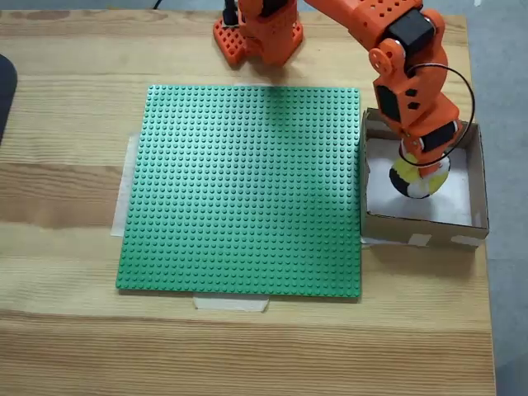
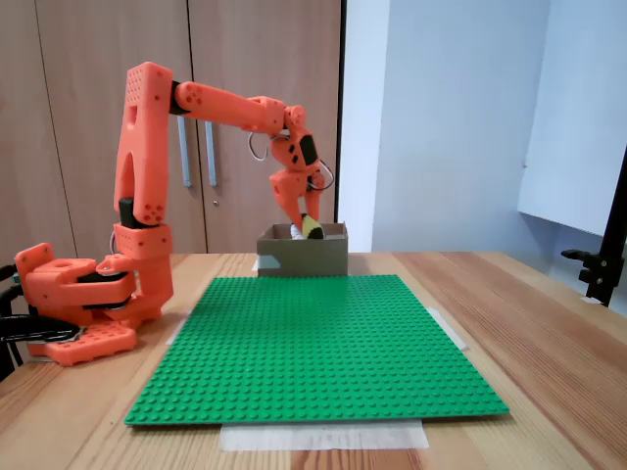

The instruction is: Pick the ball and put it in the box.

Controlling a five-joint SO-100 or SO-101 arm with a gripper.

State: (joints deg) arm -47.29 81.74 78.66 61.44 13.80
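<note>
A: Item: soft yellow, black and white ball (image 1: pixel 419 176), inside the shallow brown cardboard box (image 1: pixel 477 181), jaws of orange gripper (image 1: pixel 422 162) clamped on it.

B: Risk?

A: Judged: released high, it bounces over the box wall.

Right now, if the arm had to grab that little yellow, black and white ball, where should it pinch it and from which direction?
Across its round middle, coming straight down from above. The ball sits inside the box, whose raised walls block any sideways approach. The gripper is already over it from above, apparently closed on its upper part, though the fingertips are hard to make out.
</note>
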